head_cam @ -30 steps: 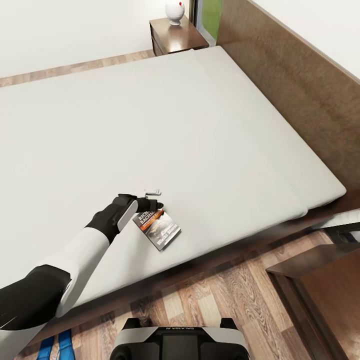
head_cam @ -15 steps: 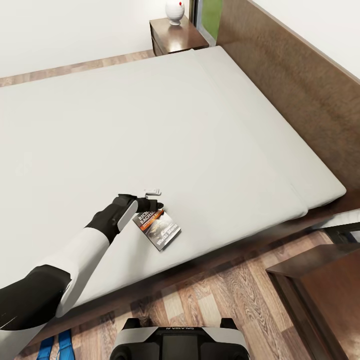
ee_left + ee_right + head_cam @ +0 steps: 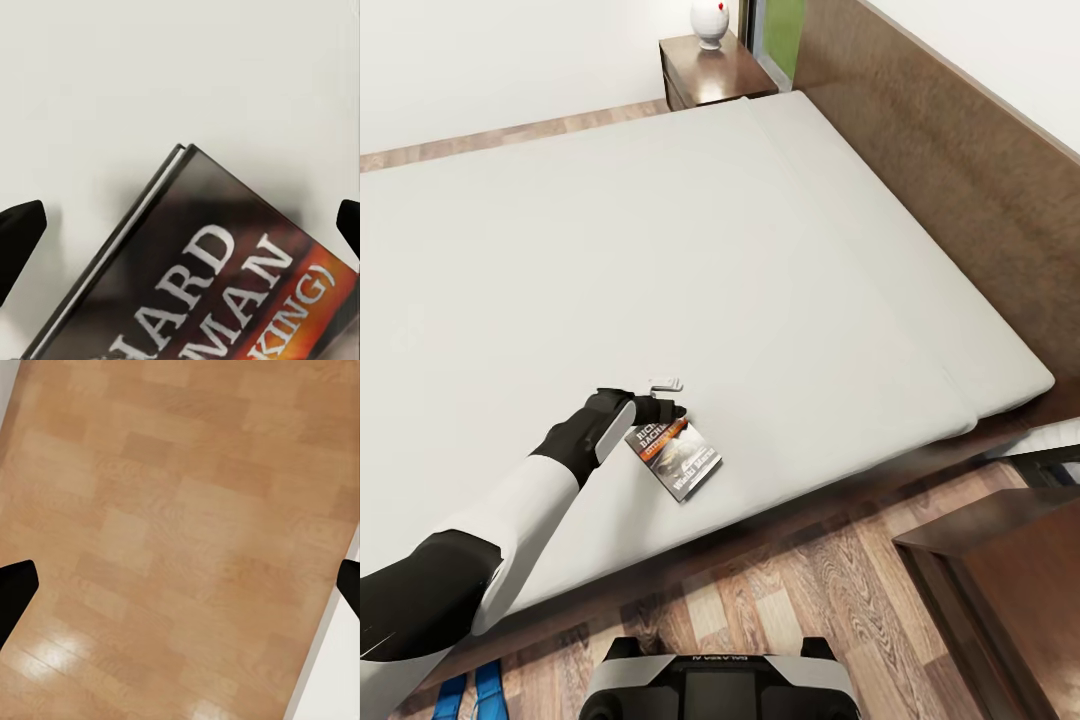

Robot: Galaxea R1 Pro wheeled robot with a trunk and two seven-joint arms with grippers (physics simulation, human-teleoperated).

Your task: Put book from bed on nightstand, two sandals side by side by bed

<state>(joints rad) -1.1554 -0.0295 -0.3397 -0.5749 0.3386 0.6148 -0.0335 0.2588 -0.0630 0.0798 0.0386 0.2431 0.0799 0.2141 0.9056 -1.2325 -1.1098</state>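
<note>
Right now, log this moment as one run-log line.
left gripper: open, at book's top edge | book: flat on mattress, near bed's edge | sandals: on floor | right gripper: open over floor

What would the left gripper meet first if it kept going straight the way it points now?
Most likely the book: in the wrist view the left gripper has its fingers spread either side of the cover, which lies flat on the bed. How much gap is left is unclear.
</note>
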